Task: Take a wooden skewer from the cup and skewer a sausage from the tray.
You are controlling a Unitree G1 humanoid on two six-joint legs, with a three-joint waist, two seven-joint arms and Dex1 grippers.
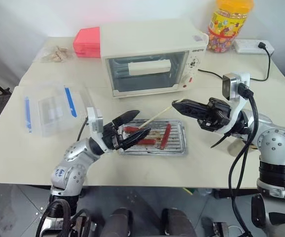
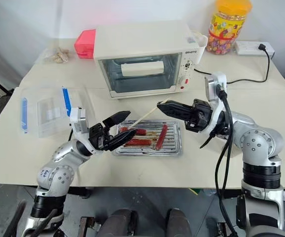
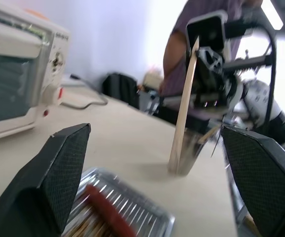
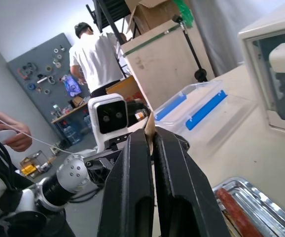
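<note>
While the right gripper (image 1: 178,105) clamps its two black fingers together on one end of the wooden skewer (image 1: 155,118), the stick slants down and leftward over the tray (image 1: 180,146), its free tip ending above the sausages. The tray sits near the table's front edge, just in front of the toaster oven (image 1: 150,57). The left gripper (image 1: 135,127) hovers at the tray's left end with its fingers spread wide and nothing between them.

Judging by looks, the skewer is light, thin and stiff, yet likely to snap if bent; a hold near the pointed end, as now, leaves the full length free but gives little leverage, so the free end may wander. The sausage (image 1: 165,136) looks glossy and probably slick, soft enough to pierce but prone to roll on the ribbed base. Pinching it across its middle with the left fingers should steady it for the skewer to enter lengthwise.

Counted: three sausages in the tray, one skewer in the grip, and one tray. The left wrist view shows the cup (image 3: 192,155) on the table beyond the tray, holding sticks too blurred to count.
</note>
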